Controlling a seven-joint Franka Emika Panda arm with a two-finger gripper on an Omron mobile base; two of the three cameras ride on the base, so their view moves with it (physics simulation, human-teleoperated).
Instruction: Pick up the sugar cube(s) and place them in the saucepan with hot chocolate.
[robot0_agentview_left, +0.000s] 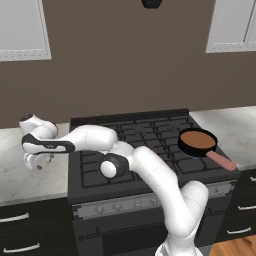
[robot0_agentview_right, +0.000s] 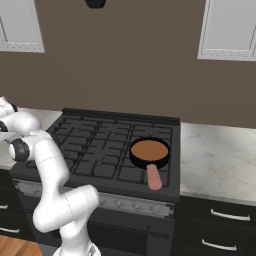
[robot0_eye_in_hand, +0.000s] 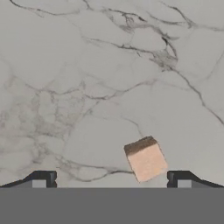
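We see one black stove (robot0_agentview_left: 150, 145) set between two stretches of marble table (robot0_agentview_left: 30, 175), with dark drawers beneath, and one white arm (robot0_agentview_left: 150, 175) that reaches from the base across the stove's front to the table on the left. In the left base view the end effector (robot0_agentview_left: 37, 161) hangs over that left stretch of table, pointing down at it. On the stove's right side sits one saucepan (robot0_agentview_left: 197, 142), round and black with brown liquid inside, its single pinkish-red handle (robot0_agentview_left: 221, 161) pointing toward the stove's front right corner; we see it also in the right base view, well apart from the arm's end. In the hand view we count one sugar cube (robot0_eye_in_hand: 145, 160), orange-tan, lying on the marble between the two dark finger tips (robot0_eye_in_hand: 43, 179) and nearer the right one, touching neither. The end effector stands wide, its jaws spread to either side of the cube and closed on nothing. We count two fingertips at the bottom of that view and one cube between them.
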